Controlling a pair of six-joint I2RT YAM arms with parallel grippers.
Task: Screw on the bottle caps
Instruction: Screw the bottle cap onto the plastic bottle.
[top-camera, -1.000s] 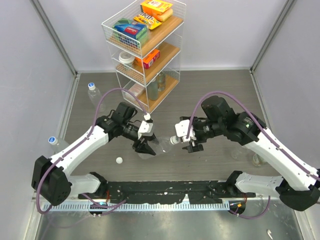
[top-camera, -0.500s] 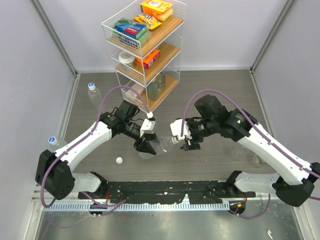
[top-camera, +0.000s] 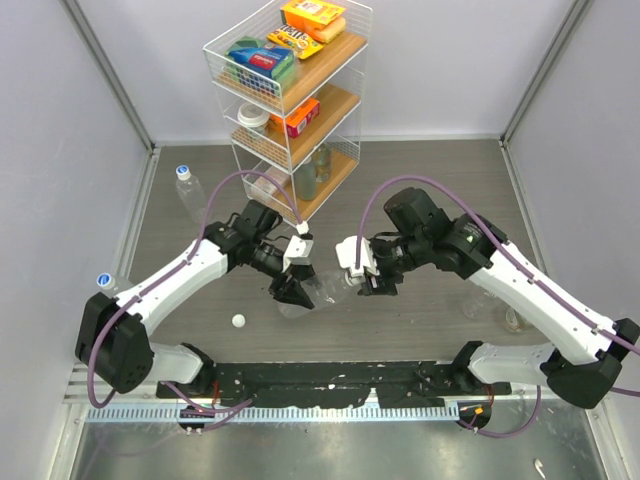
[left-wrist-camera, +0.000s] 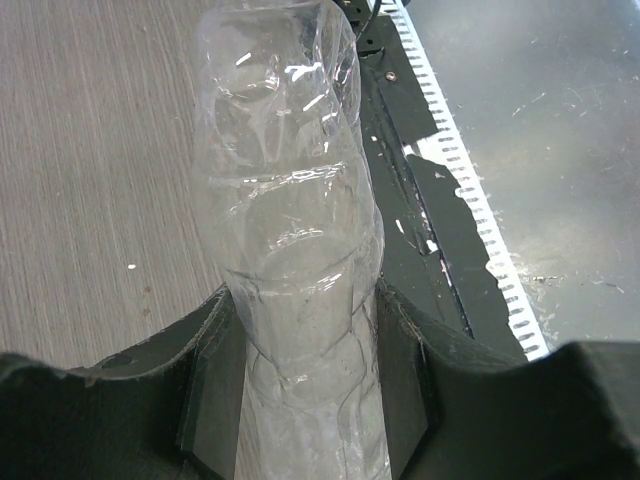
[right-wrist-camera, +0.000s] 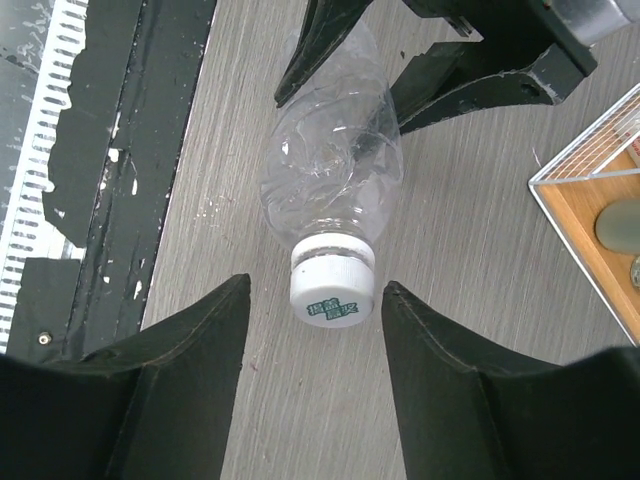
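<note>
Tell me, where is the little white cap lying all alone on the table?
In the top view the cap lies on the left half of the table, a little left of the left gripper, which holds a bottle.

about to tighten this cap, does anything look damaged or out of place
The bottle clamped in the left gripper looks dented and crumpled around its shoulder. One loose cap lies alone on the table, away from any bottle.

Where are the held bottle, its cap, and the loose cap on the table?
held bottle (left-wrist-camera: 295, 250), left wrist view, ribbed body
bottle's cap (right-wrist-camera: 333, 303), right wrist view, printed end face
loose cap (top-camera: 238, 321), top external view, its top
</note>
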